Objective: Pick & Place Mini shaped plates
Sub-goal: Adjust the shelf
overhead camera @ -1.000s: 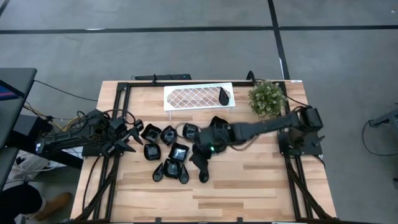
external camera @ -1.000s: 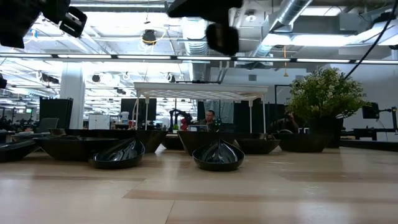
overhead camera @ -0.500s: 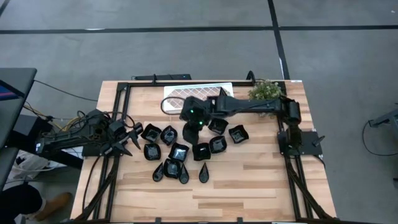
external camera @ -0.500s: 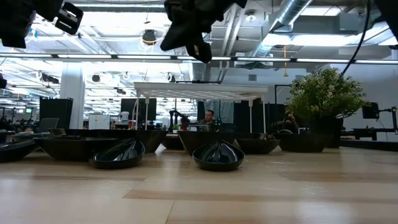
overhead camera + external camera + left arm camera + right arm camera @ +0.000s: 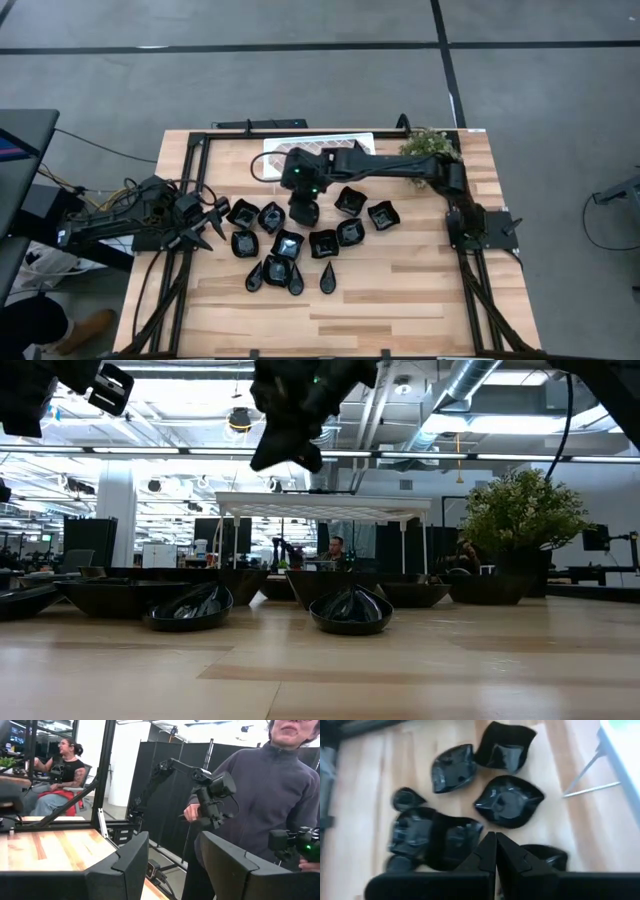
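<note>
— Mini shaped plates [image 5: 322, 243] are lying clustered mid-table, where we are hovering the right gripper [image 5: 305, 212], fingers pressed together, empty
— We are parking the left gripper [image 5: 207, 220] beside them, fingers spread

Plates [image 5: 288, 244] before tray [image 5: 275, 149]

Open-plan robotics lab: exposed ducts [image 5: 470, 385] and strip lights [image 5: 200, 452] overhead, black partition screens [image 5: 165, 795], a framed wooden worktop [image 5: 400, 300] on grey floor, cables [image 5: 110, 195] trailing off its left edge, seated people [image 5: 62, 775] and a spare robot arm [image 5: 195, 780] behind.
</note>
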`<control>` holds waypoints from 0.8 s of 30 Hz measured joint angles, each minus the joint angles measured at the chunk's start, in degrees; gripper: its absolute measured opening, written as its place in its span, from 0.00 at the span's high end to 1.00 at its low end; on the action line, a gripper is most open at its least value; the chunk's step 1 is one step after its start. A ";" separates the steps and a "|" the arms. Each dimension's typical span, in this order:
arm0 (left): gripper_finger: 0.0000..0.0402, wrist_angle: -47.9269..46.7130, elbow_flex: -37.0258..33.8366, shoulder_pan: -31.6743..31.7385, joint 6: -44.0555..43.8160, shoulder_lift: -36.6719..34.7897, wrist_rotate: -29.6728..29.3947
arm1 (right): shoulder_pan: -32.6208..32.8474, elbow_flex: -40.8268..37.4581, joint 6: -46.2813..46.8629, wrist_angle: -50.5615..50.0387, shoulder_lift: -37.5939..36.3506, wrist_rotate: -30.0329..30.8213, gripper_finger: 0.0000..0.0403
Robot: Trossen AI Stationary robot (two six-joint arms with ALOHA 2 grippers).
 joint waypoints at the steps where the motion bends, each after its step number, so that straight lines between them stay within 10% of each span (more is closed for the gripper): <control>1: 0.55 0.00 0.00 0.00 0.00 0.00 0.00 | 0.00 0.06 -1.12 -0.13 0.11 0.61 1.00; 24: 0.55 0.00 0.00 0.00 3.02 0.00 -0.85 | -2.33 0.16 -10.32 -0.50 0.89 9.30 1.00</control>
